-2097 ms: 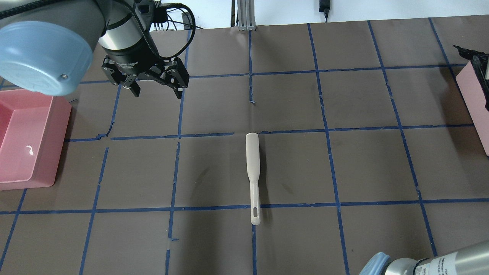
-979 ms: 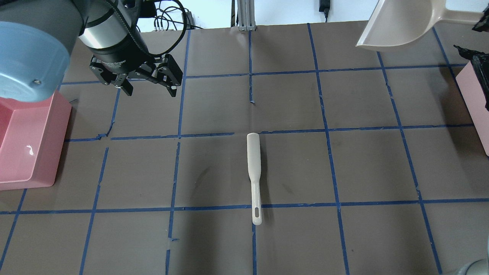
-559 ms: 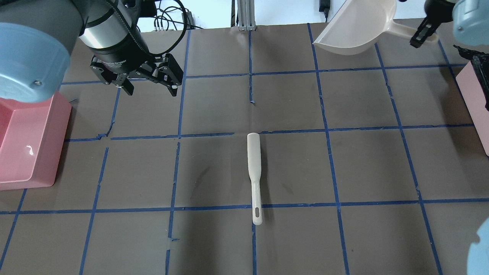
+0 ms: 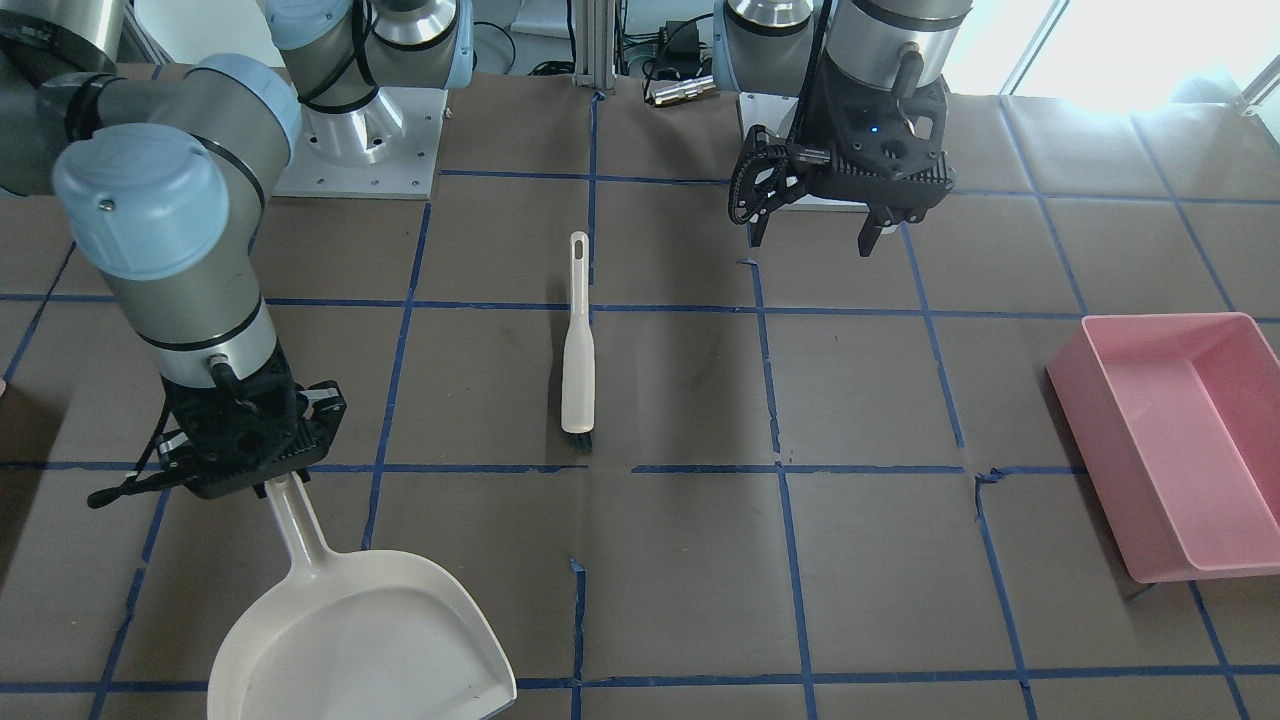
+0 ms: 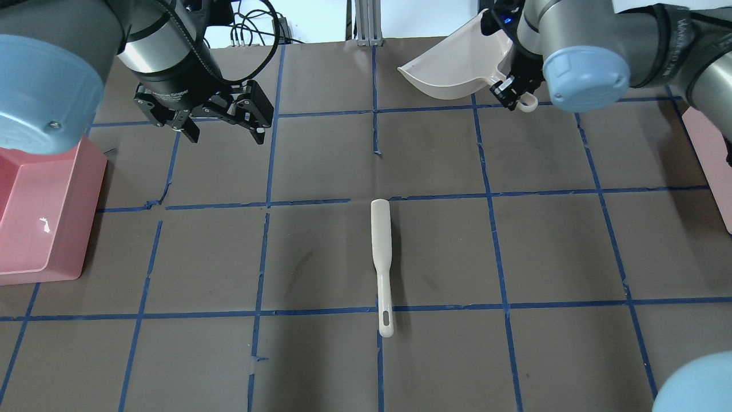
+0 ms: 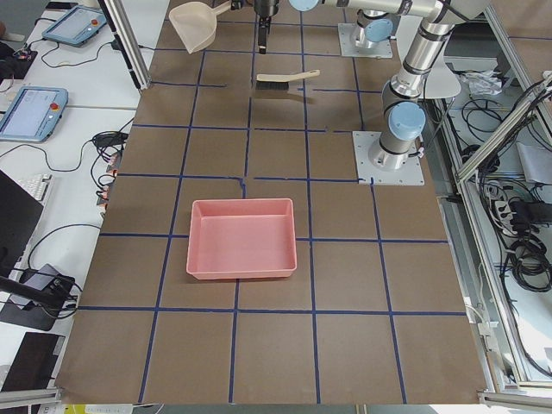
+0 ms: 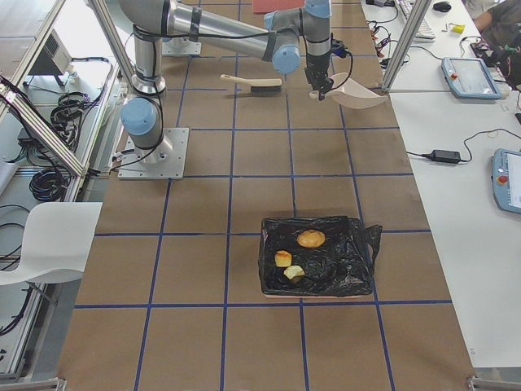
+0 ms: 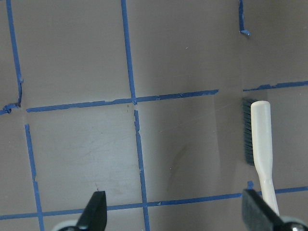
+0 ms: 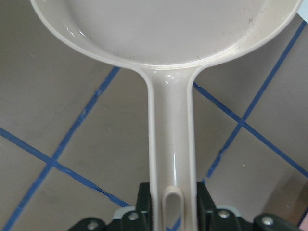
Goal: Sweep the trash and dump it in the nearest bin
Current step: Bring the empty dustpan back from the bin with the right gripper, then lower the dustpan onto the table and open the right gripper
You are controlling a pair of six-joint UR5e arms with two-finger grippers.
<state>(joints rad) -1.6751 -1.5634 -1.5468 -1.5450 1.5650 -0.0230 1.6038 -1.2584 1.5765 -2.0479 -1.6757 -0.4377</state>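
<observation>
Overhead, the brush (image 5: 381, 240) is laid vertically mid-frame, lower right of the wide-spread left gripper (image 5: 226, 136); the right gripper (image 5: 510, 90) is clamped on the dustpan (image 5: 457, 66).

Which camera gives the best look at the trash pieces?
Exterior right: all three trash pieces lie in the black-lined bin. No other view shows them; overhead exterior catches only that bin's edge.

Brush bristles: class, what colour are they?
Black; the bristles show best in the left wrist-mounted view.

L jaws open; R jaws clamped.
</observation>
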